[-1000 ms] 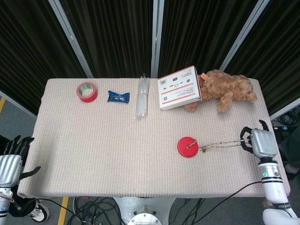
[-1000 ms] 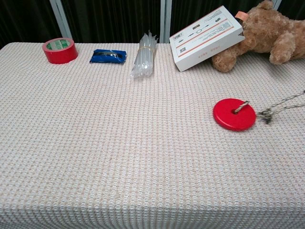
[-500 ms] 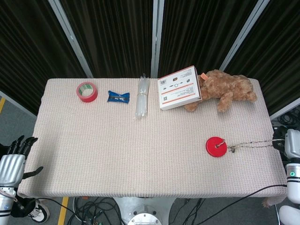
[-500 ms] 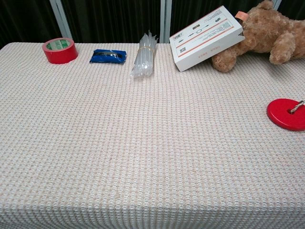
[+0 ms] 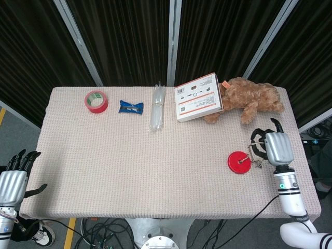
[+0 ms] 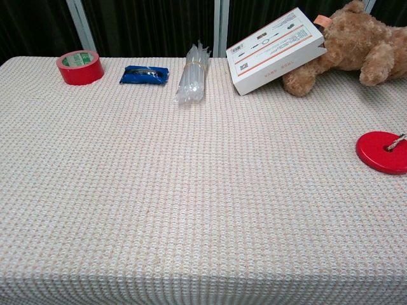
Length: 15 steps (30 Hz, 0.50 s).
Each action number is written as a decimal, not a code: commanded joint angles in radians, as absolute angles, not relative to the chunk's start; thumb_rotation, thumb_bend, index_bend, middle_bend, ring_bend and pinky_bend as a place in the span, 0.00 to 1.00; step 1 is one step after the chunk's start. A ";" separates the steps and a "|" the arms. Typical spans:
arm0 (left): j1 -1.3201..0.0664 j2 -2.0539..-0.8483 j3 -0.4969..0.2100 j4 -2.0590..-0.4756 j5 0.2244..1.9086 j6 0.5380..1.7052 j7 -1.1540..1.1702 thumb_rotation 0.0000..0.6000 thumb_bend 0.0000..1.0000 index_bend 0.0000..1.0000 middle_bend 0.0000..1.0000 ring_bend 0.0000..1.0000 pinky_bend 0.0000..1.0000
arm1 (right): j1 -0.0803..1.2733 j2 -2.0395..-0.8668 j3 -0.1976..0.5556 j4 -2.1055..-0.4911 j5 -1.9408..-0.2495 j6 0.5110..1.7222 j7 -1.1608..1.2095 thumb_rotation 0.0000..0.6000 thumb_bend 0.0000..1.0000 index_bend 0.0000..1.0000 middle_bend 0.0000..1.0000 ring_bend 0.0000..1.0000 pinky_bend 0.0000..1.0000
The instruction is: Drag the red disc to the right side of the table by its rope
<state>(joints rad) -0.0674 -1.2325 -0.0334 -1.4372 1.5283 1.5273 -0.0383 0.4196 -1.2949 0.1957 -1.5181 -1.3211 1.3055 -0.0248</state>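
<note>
Presently we see the red disc [image 5: 240,162] on the table [image 5: 129,166] near its right edge, rope [image 5: 256,163] bunched just beside it. Our right hand [image 5: 274,147] sits over the rope; whether it grips we cannot tell. Our left hand [image 5: 14,179] holds nothing, fingers spread, off the table's left corner.

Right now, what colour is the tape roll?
Red, with a green inner core; head view shows it best.

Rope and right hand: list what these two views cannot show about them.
- Head view: the right hand lies over the far end of the rope, so any grip is hidden.
- Chest view: the frame's right edge cuts the red disc; only a stub of rope shows, and no hand.
- Head view: the left hand sits at the frame edge, beside the table.
</note>
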 commanded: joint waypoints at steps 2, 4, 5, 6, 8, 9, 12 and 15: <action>-0.067 -1.235 -0.034 -1.432 1.526 1.527 -0.042 1.00 0.02 0.14 0.13 0.02 0.12 | 0.449 -1.317 0.149 -1.535 -1.358 1.236 -0.050 1.00 0.36 0.85 0.90 0.48 0.10; -0.066 -1.236 -0.033 -1.429 1.526 1.527 -0.045 1.00 0.02 0.14 0.13 0.02 0.12 | 0.469 -1.262 0.100 -1.564 -1.350 1.118 -0.064 1.00 0.17 0.50 0.60 0.27 0.04; -0.066 -1.237 -0.032 -1.427 1.526 1.527 -0.046 1.00 0.02 0.14 0.13 0.02 0.12 | 0.478 -1.233 0.087 -1.581 -1.335 1.069 -0.078 1.00 0.07 0.26 0.36 0.12 0.01; -0.066 -1.237 -0.033 -1.426 1.526 1.527 -0.047 1.00 0.02 0.14 0.13 0.02 0.12 | 0.484 -1.211 0.081 -1.598 -1.316 1.038 -0.092 1.00 0.01 0.08 0.16 0.03 0.00; -0.066 -1.237 -0.033 -1.425 1.526 1.527 -0.049 1.00 0.02 0.14 0.13 0.02 0.12 | 0.485 -1.185 0.082 -1.620 -1.294 1.019 -0.096 1.00 0.00 0.00 0.00 0.00 0.00; -0.066 -1.237 -0.032 -1.425 1.527 1.527 -0.050 1.00 0.02 0.14 0.13 0.02 0.12 | 0.483 -1.176 0.083 -1.625 -1.289 1.017 -0.092 1.00 0.00 0.00 0.00 0.00 0.00; -0.067 -1.238 -0.031 -1.424 1.528 1.526 -0.050 1.00 0.02 0.14 0.13 0.02 0.12 | 0.472 -1.142 0.082 -1.648 -1.287 1.022 -0.077 1.00 0.00 0.00 0.00 0.00 0.00; -0.068 -1.238 -0.031 -1.426 1.530 1.526 -0.047 1.00 0.02 0.14 0.13 0.02 0.12 | 0.454 -1.108 0.081 -1.672 -1.283 1.044 -0.080 1.00 0.00 0.00 0.00 0.00 0.00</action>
<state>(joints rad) -0.0674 -1.2382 -0.0310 -1.4255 1.5294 1.5264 -0.0474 0.4624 -1.1188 0.0842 -1.6606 -1.2887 1.0341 -0.0793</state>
